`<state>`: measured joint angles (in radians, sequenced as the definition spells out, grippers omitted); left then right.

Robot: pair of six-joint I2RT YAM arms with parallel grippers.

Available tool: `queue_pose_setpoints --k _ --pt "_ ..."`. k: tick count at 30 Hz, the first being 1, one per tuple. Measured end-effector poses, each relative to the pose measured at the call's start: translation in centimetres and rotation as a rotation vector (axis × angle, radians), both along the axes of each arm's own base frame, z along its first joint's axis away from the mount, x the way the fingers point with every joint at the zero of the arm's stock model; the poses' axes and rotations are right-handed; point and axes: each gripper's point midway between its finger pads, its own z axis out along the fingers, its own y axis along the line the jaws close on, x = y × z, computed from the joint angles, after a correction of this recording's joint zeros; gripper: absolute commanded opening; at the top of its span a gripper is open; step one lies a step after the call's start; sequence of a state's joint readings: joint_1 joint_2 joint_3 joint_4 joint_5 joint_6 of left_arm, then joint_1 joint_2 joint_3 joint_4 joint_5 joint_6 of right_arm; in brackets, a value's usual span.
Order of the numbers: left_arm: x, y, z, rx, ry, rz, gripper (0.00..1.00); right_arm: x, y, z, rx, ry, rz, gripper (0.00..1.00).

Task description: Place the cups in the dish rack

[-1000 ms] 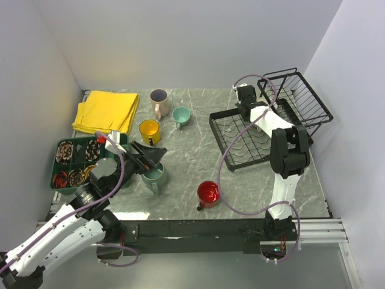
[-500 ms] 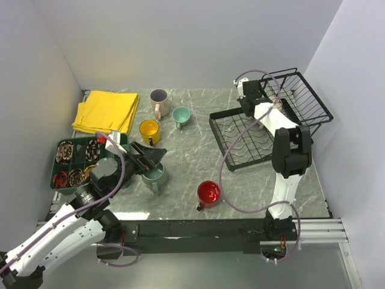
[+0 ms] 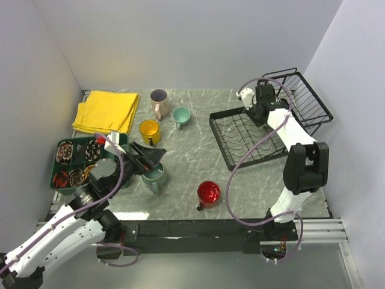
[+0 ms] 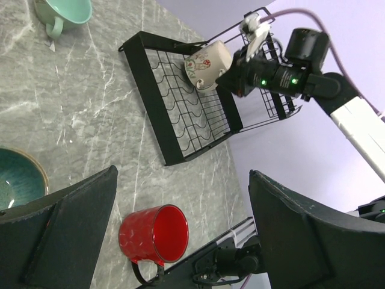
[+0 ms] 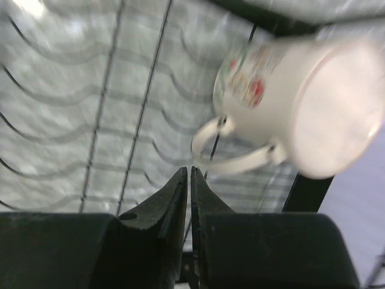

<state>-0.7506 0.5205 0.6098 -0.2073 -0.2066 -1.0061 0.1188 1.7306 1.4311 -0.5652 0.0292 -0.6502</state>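
Cup [image 4: 207, 63], cream with flower print, tipped sideways in black dish rack [image 4: 146, 102].

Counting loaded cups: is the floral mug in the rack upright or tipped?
Tipped: the floral mug lies sideways on the dish rack.

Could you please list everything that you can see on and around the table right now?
pale pink mug: one, pink, far middle of table
small teal mug: one, teal, just right of the pink one
yellow mug: one, yellow, nearer than the pink one
grey-green mug: one, grey-green, below the left gripper
red mug: one, shiny red, near edge
floral mug: one, cream, on its side at the rack's far end
dish rack: one, black wire, right side
compartment tray: one, green, left edge
cloth: one, yellow, far left corner
table: one, grey marble
left gripper: open
right gripper: shut, empty, beside the floral mug
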Motion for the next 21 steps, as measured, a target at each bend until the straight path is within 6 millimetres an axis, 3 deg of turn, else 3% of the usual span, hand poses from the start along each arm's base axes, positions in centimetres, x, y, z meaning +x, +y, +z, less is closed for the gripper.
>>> queue_pose_setpoints --k 6,21 --pt "0.0 0.0 0.0 0.0 0.001 0.0 0.96 -2.2 -1.7 -3.4 -0.065 0.113 -0.005 0.14" --pt "-0.4 0.4 0.7 -0.018 -0.018 0.001 0.96 -0.4 -3.8 -7.0 -0.17 0.164 -0.093 0.15"
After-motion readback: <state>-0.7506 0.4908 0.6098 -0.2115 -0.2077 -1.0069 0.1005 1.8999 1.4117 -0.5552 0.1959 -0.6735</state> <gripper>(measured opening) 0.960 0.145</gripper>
